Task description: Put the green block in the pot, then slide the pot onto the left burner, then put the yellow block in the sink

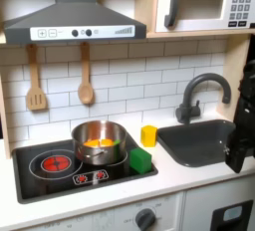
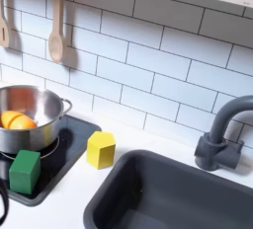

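Claw state could not be told: only a dark arm (image 1: 242,115) was seen, cut off at the first exterior view's right edge, hanging upright beside the sink (image 1: 204,141). The pot (image 1: 100,140) was seated on the cooktop's right burner, orange pieces inside. The green block (image 2: 25,171) lay before it, the yellow block (image 2: 100,149) between pot and sink.

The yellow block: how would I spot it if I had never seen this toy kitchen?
Find the black cooktop with the silver pot on it, then the dark grey sink beside it. The yellow block stands on the white counter between them, just off the cooktop's edge. The similar green block sits on the cooktop itself, in front of the pot.
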You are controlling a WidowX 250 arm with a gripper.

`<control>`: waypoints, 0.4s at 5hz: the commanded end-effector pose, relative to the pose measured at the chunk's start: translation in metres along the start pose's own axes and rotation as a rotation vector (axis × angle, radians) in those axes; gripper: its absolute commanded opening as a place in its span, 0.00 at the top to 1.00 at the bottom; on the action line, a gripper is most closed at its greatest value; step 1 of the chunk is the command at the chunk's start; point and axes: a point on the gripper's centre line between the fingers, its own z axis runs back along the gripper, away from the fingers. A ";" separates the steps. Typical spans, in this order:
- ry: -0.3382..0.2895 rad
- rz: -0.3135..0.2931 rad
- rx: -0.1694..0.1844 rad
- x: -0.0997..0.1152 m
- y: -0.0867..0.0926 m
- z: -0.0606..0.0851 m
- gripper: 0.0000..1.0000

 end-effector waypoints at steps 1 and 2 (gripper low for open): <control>0.000 -0.002 0.000 0.000 0.000 0.000 0.00; -0.003 0.009 -0.013 0.021 0.003 -0.007 0.00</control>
